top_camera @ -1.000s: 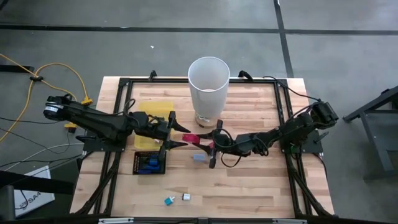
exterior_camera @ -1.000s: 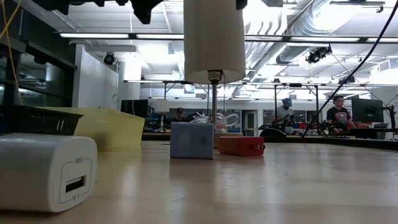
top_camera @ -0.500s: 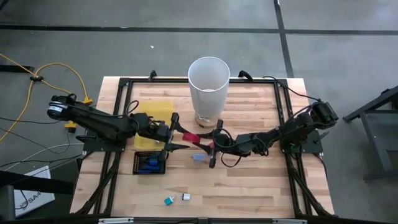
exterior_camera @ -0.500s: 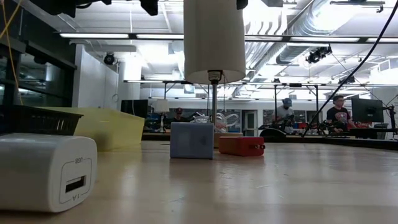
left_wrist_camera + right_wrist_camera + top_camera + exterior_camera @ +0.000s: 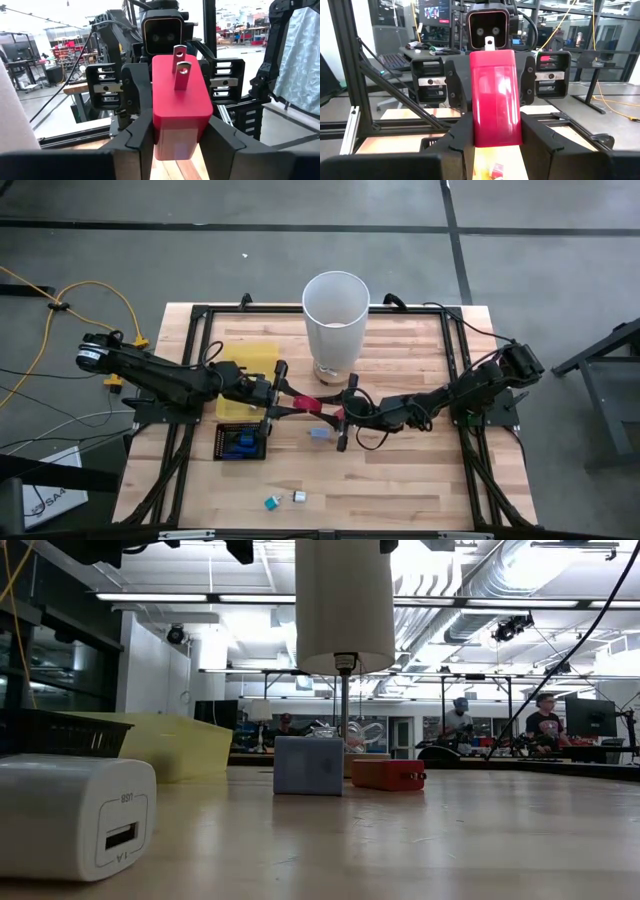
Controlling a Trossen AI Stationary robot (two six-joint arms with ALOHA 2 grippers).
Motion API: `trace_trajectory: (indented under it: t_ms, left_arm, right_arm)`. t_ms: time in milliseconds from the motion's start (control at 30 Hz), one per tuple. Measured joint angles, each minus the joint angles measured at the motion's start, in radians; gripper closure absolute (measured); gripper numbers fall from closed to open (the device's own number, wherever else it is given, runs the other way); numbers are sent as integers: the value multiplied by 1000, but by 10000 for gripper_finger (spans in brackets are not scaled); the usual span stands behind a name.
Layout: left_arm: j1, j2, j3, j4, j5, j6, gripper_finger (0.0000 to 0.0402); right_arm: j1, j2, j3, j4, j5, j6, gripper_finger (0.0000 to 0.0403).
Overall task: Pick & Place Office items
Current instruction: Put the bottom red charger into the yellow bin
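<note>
Between the two wrists, above mid-bench, I see both pincers clamped on one red plug adapter (image 5: 179,107): left pincer (image 5: 283,398) from one end, right pincer (image 5: 341,412) from the other. Farther off, a light blue block (image 5: 319,434) lies just beside them; teal and white pieces sit near the bench (image 5: 400,480) edge.

Table lamp with tall white shade (image 5: 336,325) upright at the back, yellow tray (image 5: 248,365) (flat), black mesh tray (image 5: 224,443) beside it
</note>
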State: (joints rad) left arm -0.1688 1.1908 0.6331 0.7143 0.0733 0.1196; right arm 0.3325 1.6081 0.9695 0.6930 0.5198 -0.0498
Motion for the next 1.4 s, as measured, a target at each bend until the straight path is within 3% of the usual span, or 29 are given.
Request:
trace_trajectory:
  t_ms: [567, 1400]
  left_arm:
    - [0, 0, 0, -1, 4, 5, 282]
    - [-2, 0, 0, -3, 18, 4, 283]
  right_arm:
    - [0, 0, 0, 0, 2, 0, 292]
    - [-2, 0, 0, -4, -21, 0, 202]
